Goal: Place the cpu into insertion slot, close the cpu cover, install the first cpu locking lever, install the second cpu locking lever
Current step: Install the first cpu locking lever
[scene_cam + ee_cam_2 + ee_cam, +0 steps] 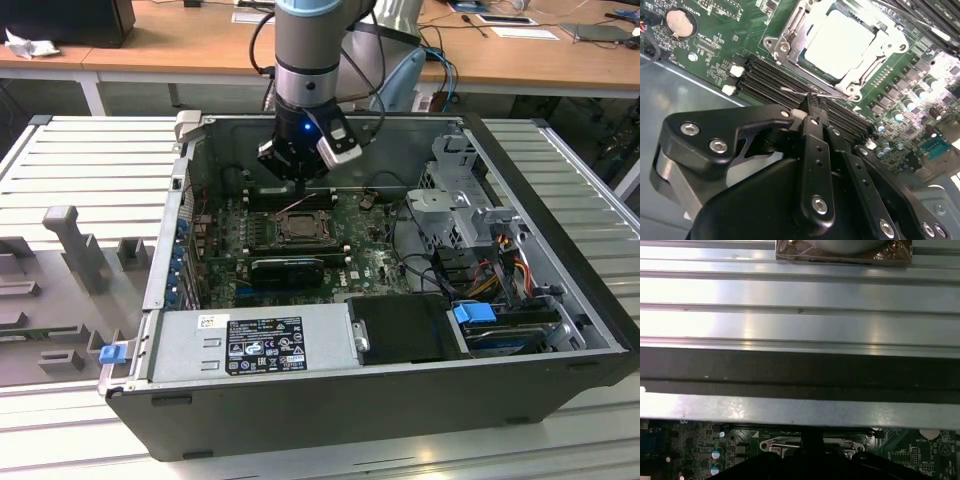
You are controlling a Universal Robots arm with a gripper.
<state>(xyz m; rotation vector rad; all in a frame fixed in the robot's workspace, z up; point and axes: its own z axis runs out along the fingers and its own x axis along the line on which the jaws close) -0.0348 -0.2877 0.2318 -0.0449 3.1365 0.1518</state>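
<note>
Exterior view: gripper (297,172) hangs just above the slot (292,226), frame centre.

Second wrist view: cpu (840,42) is seated, cover (790,35) down around it, upper middle. Fingers (812,122) are pinched narrow on a thin wire lever (805,93), apparently not yet latched.

First wrist view: cover's edge (775,444) at bottom centre.

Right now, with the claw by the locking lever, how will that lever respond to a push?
The locking lever is a thin wire rod, so it likely flexes springily. Its smooth metal may slip off the claw. It seems hinged beside the cpu cover, so it should swing, not lift free.
</note>
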